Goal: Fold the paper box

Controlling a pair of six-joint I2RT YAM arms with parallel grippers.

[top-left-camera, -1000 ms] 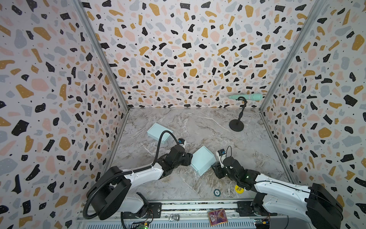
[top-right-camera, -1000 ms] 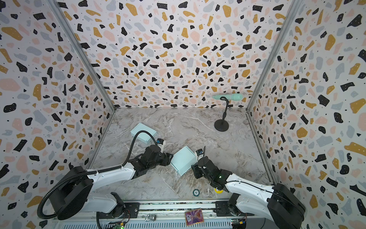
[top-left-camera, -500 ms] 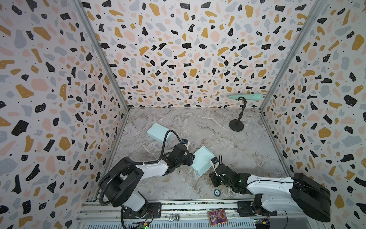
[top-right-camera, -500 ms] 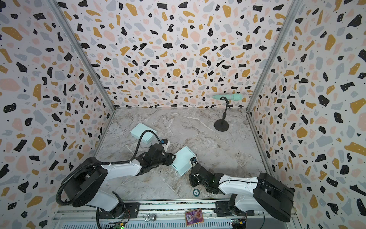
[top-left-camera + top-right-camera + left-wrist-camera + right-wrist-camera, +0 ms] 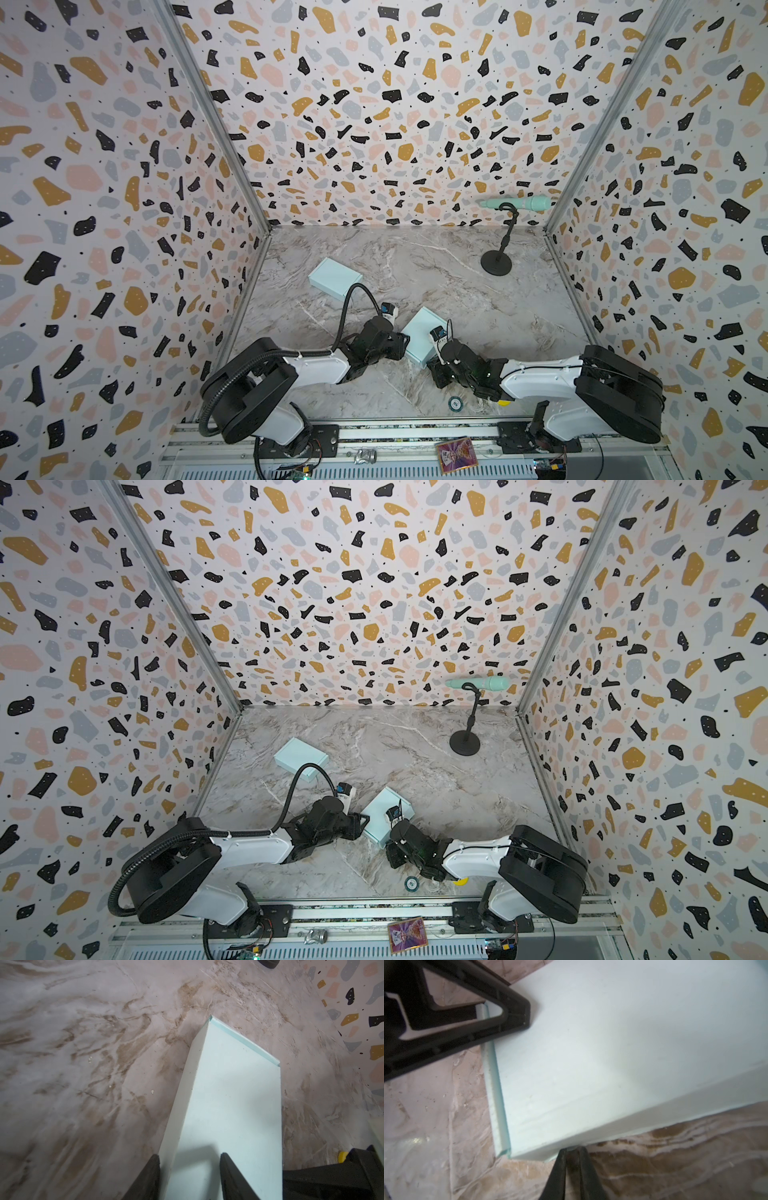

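The paper box (image 5: 419, 332) (image 5: 376, 812) is a pale mint closed carton lying near the front middle of the marble floor. My left gripper (image 5: 405, 338) (image 5: 365, 818) is at its left end. In the left wrist view its jaws (image 5: 190, 1159) stand apart across the box (image 5: 228, 1095)'s long edge. One finger (image 5: 153, 1169) is against the side wall, the other finger (image 5: 227, 1167) over the top face. My right gripper (image 5: 434, 368) (image 5: 390, 850) is at the box's front corner. Its fingers (image 5: 572, 1150) are shut together, tips against the lower edge of the box (image 5: 612, 1043)'s side wall.
A second mint box (image 5: 334, 277) lies at the back left. A black stand (image 5: 496, 262) holding a mint microphone (image 5: 515, 203) is at the back right. A small round token (image 5: 455, 402) lies by the front rail. Speckled walls close three sides.
My right gripper has closed and moved left and towards the front, down to the box's front corner. My left gripper's jaws have narrowed. The box has hardly moved.
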